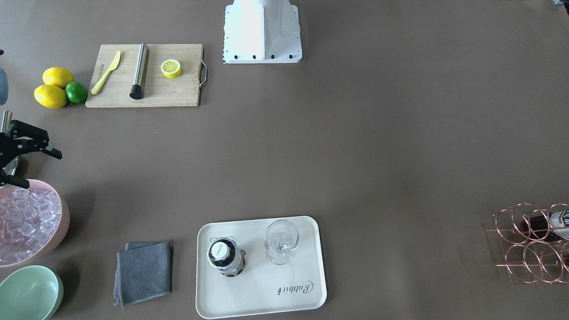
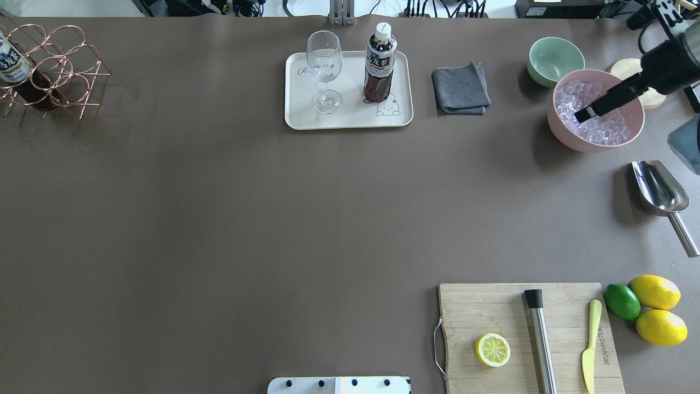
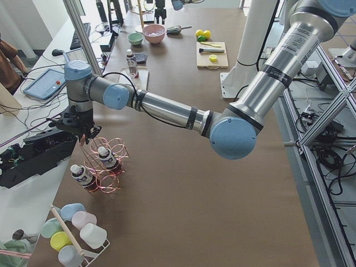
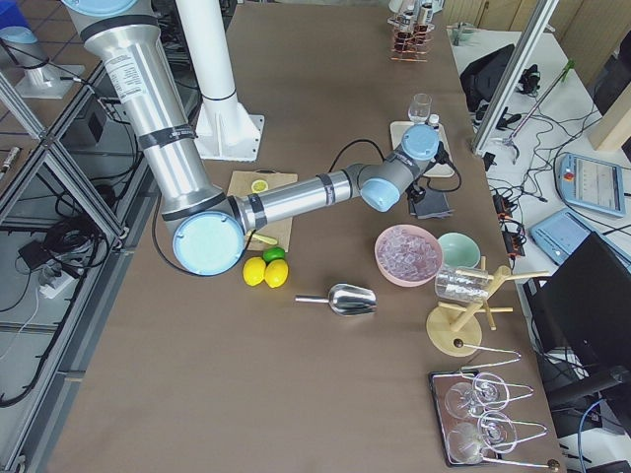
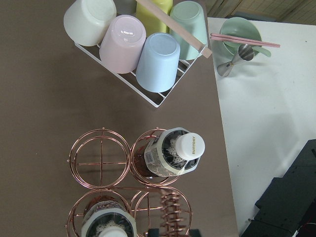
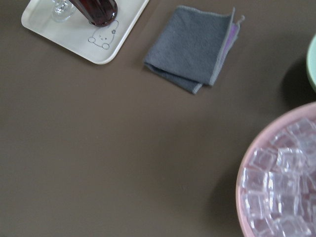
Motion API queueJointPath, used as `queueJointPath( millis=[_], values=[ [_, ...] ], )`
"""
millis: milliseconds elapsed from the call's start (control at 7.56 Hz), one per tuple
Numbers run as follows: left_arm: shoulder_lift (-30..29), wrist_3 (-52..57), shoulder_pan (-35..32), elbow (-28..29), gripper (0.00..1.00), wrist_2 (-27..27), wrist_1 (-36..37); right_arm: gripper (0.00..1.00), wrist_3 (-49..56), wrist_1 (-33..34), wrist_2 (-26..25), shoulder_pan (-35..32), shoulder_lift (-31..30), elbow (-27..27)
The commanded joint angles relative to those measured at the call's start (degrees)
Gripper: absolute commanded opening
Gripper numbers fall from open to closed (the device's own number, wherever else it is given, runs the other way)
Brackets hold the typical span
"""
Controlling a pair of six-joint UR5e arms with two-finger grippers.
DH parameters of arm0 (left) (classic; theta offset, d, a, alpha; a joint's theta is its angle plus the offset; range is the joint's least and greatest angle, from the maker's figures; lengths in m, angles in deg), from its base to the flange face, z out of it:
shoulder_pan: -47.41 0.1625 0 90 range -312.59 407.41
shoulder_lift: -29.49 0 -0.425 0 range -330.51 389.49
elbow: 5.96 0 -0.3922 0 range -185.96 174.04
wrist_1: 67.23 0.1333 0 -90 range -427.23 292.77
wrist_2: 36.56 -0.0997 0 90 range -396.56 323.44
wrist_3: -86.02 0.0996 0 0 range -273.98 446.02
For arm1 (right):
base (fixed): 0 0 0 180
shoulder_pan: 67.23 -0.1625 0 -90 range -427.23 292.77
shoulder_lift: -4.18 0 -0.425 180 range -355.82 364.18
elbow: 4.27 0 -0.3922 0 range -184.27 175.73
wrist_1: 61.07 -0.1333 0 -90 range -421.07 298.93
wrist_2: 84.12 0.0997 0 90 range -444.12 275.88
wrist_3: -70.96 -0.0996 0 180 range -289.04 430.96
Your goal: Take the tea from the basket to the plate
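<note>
One tea bottle stands upright on the cream plate, next to the bear drawing; it also shows in the front view. The copper wire basket stands at the table's far left corner. It holds two look-alike bottles. My left gripper is at the basket's handle; I cannot tell whether it is open or shut. My right gripper is open and empty, above the near rim of the pink ice bowl.
A stemmed glass stands on the plate beside the tea. A grey cloth, a mint bowl and a metal scoop lie at the right. The cutting board carries half a lemon, a muddler and a knife. A cup rack stands by the basket.
</note>
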Motion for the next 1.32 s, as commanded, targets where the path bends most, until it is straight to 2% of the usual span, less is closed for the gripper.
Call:
queueJointPath(
  millis=[0, 265, 529, 662, 794, 926, 1059, 1191],
  values=[
    [1.72, -0.06, 0.3, 0.13, 0.98, -0.09, -3.13, 1.0, 0.4, 1.74, 1.19, -2.15, -18.7, -10.3],
    [2.33, 0.11, -0.22, 0.13, 0.98, -0.09, -3.23, 1.0, 0.4, 2.61, -0.64, -8.1, -24.71, -10.24],
    [2.34, 0.55, -2.23, -1.7, 0.98, 0.61, -2.62, 1.0, 0.48, 8.21, -9.92, -14.61, -28.94, -10.15],
    [3.82, 0.9, -2.77, -4.67, 0.98, 0.79, -2.44, 1.0, 0.83, 15.03, -13.45, -16.99, -29.04, -10.06],
    [7.75, 2.12, -3.64, -9.23, 0.98, 3.93, -2.7, 1.0, 5.01, 21.27, -17.31, -18.75, -28.96, -10.06],
    [11.88, 8.32, -3.74, -13.8, 0.98, 6.39, -2.62, 1.0, 9.67, 27.51, -20.05, -20.34, -28.43, -10.06],
    [17.83, 13.95, -3.65, -19.15, 0.98, 6.77, -2.79, 1.0, 9.89, 32.1, -20.42, -20.61, -26.86, -9.89],
    [24.68, 24.79, -3.65, -23.73, 0.98, 6.77, -3.05, 1.0, 9.54, 34.67, -20.43, -20.62, -25.89, -9.71]
  ],
)
